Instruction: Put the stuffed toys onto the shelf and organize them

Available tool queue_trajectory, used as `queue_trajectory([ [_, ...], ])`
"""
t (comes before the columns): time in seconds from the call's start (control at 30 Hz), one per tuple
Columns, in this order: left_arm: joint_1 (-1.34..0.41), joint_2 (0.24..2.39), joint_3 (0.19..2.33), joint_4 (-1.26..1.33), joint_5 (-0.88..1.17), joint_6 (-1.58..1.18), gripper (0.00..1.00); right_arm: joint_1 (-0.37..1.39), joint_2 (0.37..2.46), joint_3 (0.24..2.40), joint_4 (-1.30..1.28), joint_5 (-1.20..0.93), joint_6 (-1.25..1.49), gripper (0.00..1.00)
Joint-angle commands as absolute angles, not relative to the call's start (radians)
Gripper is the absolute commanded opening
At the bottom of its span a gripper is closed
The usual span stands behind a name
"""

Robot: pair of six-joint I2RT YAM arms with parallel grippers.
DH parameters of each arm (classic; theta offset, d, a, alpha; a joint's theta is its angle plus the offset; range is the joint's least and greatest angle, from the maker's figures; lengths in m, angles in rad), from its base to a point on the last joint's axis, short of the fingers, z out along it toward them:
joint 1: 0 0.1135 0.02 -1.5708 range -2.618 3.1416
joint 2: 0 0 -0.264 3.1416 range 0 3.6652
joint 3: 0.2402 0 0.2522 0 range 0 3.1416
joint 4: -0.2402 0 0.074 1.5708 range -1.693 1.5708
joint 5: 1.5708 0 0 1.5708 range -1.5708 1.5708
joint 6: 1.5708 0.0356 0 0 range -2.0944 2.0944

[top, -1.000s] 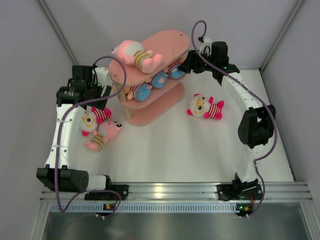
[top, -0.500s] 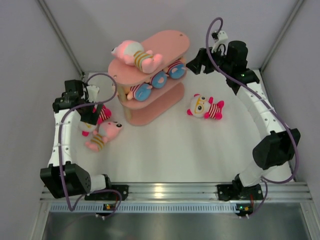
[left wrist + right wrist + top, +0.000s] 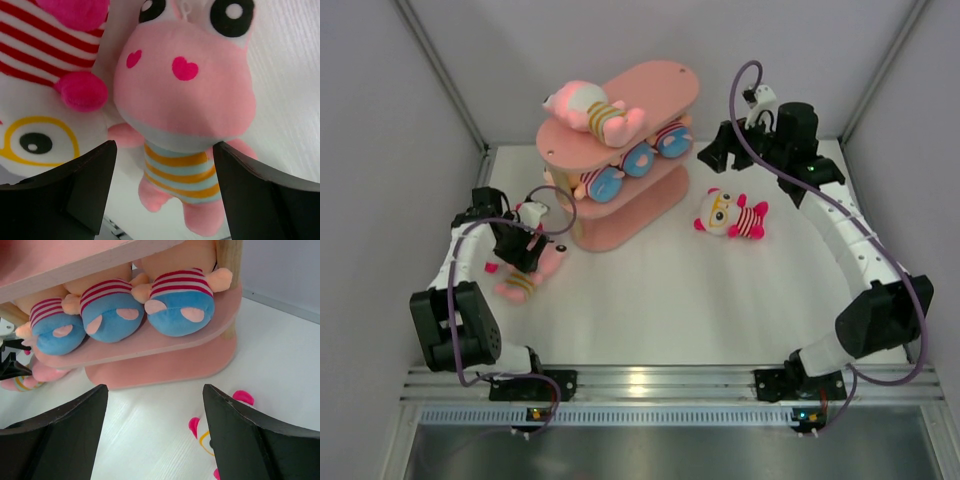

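Top external view showed the pink shelf standing at the 12 o'clock end of the desk, its oval boards running from 8 o'clock to 2 o'clock. A pink-headed toy with a yellow-striped body lay on the top board, toward its 8 o'clock end. Three blue-footed toys in red-and-white stripes sat side by side on the middle board with their feet facing out. From the right wrist, the same row sat under the top board, each toy touching the next.

Three more toys lay on the desk. A glasses toy, white with red stripes and pink limbs, lay at 4 o'clock of the shelf, near it but apart. At 8 o'clock of the shelf lay a pink striped toy, partly covered by the left arm. In the left wrist view it lay face up with heart marks on its cheeks. A white red-striped toy with yellow glasses touched it at 11 o'clock.

The left jaws stood wide open just above the pink striped toy, one finger on each side of its body, gripping nothing. The right jaws were also open and empty. They were held at 3 o'clock of the shelf, facing its middle board, at 12 o'clock of the glasses toy.
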State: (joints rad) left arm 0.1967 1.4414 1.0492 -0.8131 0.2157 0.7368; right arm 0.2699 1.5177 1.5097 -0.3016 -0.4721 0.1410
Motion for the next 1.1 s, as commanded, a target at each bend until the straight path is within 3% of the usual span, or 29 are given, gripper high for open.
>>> queue_trajectory([
  [0.0, 0.232, 1.469, 1.089, -0.729, 0.426, 0.824, 0.83, 0.275, 1.439, 1.488, -0.268, -0.468, 0.115, 0.77],
  [0.13, 0.238, 1.486, 1.068, -0.730, 0.520, 0.882, 0.81, 0.284, 1.420, 1.470, -0.276, -0.448, 0.109, 0.77],
  [0.23, 0.238, 1.520, 1.062, -0.730, 0.537, 0.864, 0.72, 0.287, 1.395, 1.448, -0.275, -0.434, 0.106, 0.76],
  [0.33, 0.238, 1.540, 1.055, -0.730, 0.534, 0.842, 0.53, 0.291, 1.370, 1.422, -0.268, -0.422, 0.103, 0.76],
  [0.37, 0.238, 1.542, 1.054, -0.730, 0.538, 0.830, 0.41, 0.294, 1.355, 1.410, -0.270, -0.414, 0.103, 0.76],
  [0.43, 0.238, 1.534, 1.040, -0.730, 0.552, 0.819, 0.28, 0.299, 1.338, 1.398, -0.275, -0.410, 0.101, 0.76],
  [0.5, 0.238, 1.505, 1.032, -0.729, 0.563, 0.790, 0.00, 0.313, 1.307, 1.375, -0.276, -0.394, 0.095, 0.75],
  [0.67, 0.238, 1.436, 1.023, -0.692, 0.531, 0.666, 0.00, 0.366, 1.235, 1.306, -0.265, -0.341, 0.081, 0.74],
  [0.83, 0.248, 1.324, 1.077, -0.660, 0.292, 0.379, 0.00, 0.466, 1.187, 1.256, -0.239, -0.321, 0.081, 0.70],
  [0.97, 0.279, 1.209, 1.191, -0.728, 0.224, 0.217, 0.00, 0.714, 1.166, 1.198, -0.134, -0.301, 0.069, 0.70],
  [1.07, 0.301, 1.198, 1.279, -0.834, 0.302, 0.129, 0.00, 0.893, 1.219, 1.146, 0.124, -0.308, 0.138, 0.70],
])
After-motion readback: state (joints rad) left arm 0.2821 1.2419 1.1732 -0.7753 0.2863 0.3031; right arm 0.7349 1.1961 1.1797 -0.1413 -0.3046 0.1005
